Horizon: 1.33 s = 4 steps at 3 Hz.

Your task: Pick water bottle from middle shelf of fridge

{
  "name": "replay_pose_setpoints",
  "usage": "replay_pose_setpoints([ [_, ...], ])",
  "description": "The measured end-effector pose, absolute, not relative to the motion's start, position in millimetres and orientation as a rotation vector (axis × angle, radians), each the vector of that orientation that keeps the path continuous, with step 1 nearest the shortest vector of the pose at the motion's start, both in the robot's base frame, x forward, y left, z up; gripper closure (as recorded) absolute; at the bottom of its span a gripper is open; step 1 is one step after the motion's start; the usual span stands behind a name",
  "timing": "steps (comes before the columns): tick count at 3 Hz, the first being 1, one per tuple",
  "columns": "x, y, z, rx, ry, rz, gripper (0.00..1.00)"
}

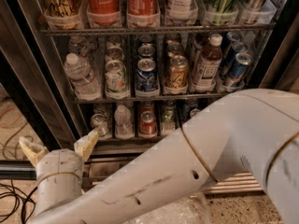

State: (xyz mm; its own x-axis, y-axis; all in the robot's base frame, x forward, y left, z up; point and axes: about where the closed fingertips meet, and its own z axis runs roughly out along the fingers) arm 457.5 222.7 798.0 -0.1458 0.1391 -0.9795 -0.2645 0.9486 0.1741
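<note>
Gripper [60,148] hovering low at left, in front of the fridge [28,69] base, its pale fingers [88,143] spread apart, gripping nothing. Water bottle [81,76] standing upright at the left end of the middle shelf [140,98], just beside the cans [146,73]. Amber-drink bottle [208,62] sitting further right, possibly leaning. White arm [210,143] crossing lower right.

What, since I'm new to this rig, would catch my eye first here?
The robot's big white arm fills the lower foreground, ending in the gripper, open, low at the left before the fridge. Behind it, the water bottle stands at the left end of the middle shelf, beside rows of cans.
</note>
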Motion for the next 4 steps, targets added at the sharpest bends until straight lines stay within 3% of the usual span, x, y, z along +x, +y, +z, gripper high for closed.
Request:
replay_pose_setpoints([
  [2,482,202,834,-0.004,1.528,0.304,0.0],
  [4,482,200,848,0.063,1.432,0.411,0.0],
])
